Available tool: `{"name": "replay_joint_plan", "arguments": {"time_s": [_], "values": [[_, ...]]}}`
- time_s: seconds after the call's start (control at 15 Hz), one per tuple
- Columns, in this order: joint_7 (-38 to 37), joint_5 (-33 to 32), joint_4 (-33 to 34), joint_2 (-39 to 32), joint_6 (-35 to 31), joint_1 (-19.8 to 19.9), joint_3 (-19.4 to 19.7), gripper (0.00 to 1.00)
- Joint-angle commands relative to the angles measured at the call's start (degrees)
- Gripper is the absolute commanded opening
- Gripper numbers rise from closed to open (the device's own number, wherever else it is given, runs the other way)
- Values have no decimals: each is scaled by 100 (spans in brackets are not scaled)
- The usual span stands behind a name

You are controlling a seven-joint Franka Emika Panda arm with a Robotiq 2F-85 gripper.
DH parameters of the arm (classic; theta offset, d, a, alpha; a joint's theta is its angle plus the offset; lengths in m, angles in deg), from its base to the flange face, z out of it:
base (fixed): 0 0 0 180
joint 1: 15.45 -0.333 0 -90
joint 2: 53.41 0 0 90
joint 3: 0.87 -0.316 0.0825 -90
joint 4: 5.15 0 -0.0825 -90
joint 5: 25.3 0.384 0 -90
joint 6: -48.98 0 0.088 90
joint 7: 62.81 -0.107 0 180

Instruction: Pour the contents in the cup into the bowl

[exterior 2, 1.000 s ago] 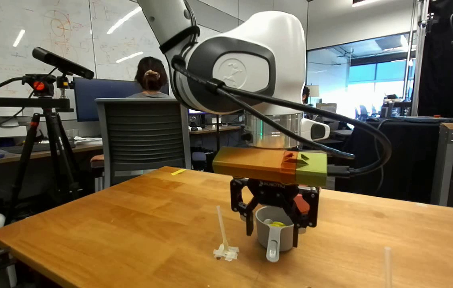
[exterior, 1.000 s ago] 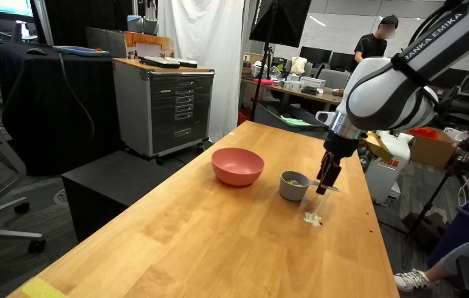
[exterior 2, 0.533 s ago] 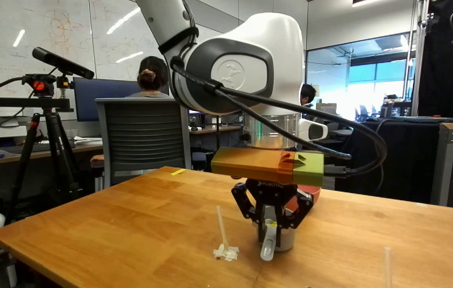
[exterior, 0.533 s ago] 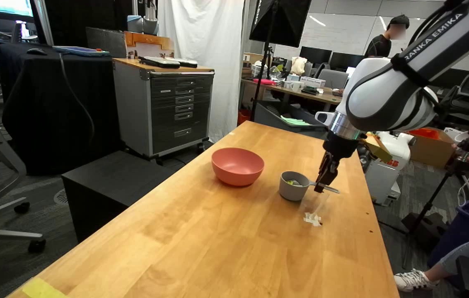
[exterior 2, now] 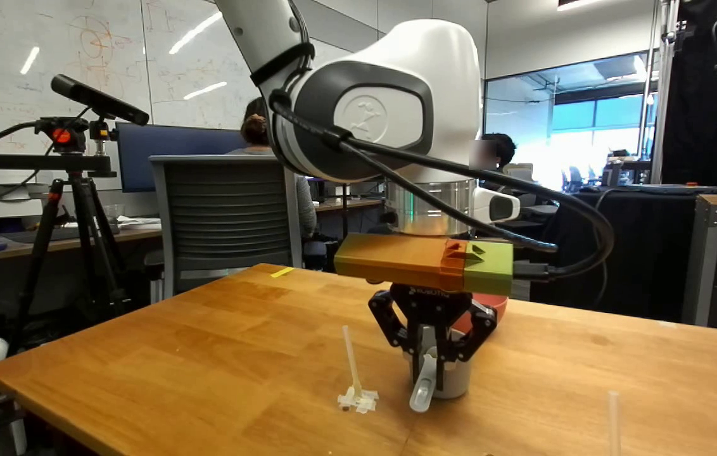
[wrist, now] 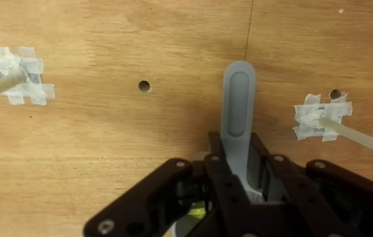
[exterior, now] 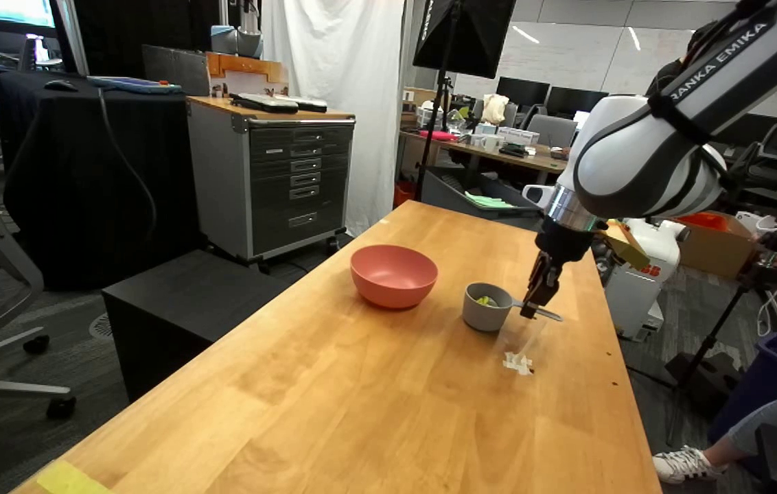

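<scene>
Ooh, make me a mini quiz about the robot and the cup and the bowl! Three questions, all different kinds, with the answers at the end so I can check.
1. Pick one. Where are the yellow bits?
A) on the floor
B) inside the grey cup
C) on a chair

2. True or false? The pinkish-red bowl is wider than the grey cup.

3. Fill the gap. The robot's fingers are closed on the grey cup's ______.

Key:
1. B
2. True
3. handle
</scene>
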Motion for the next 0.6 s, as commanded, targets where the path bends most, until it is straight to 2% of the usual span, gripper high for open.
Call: {"name": "replay_joint_plan", "arguments": {"time_s": [0.0, 0.53], "values": [[-111, -135, -110, 114, -200, 136, -122, 12], [-597, -70, -18, 242, -226, 238, -47, 12]]}}
